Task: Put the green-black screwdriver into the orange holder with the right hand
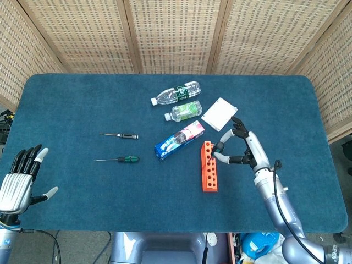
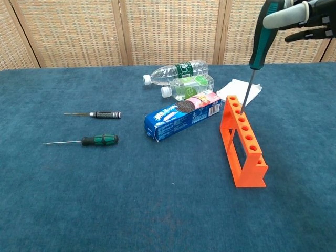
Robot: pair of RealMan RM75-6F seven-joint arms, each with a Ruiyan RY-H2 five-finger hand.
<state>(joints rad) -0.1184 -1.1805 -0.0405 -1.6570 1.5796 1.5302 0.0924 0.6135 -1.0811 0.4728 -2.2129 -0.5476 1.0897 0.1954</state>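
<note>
Our right robot hand (image 2: 296, 14) grips the green-black screwdriver (image 2: 258, 37) upright, tip over the orange holder (image 2: 242, 144); our left robot hand (image 1: 19, 180) lies open.

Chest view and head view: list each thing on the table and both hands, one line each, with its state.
Held screwdriver: near upright, tip at the orange holder's top.
Orange holder: standing.
Right hand: holds the screwdriver.
Left hand: empty, fingers apart.
Green-black screwdriver: lying flat.
Black screwdriver: lying flat.
Two bottles: lying, capped.

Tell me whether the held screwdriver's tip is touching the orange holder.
Cannot tell. In the chest view the screwdriver tip meets the orange holder top near a hole, but contact or a gap isn't plain.
</note>
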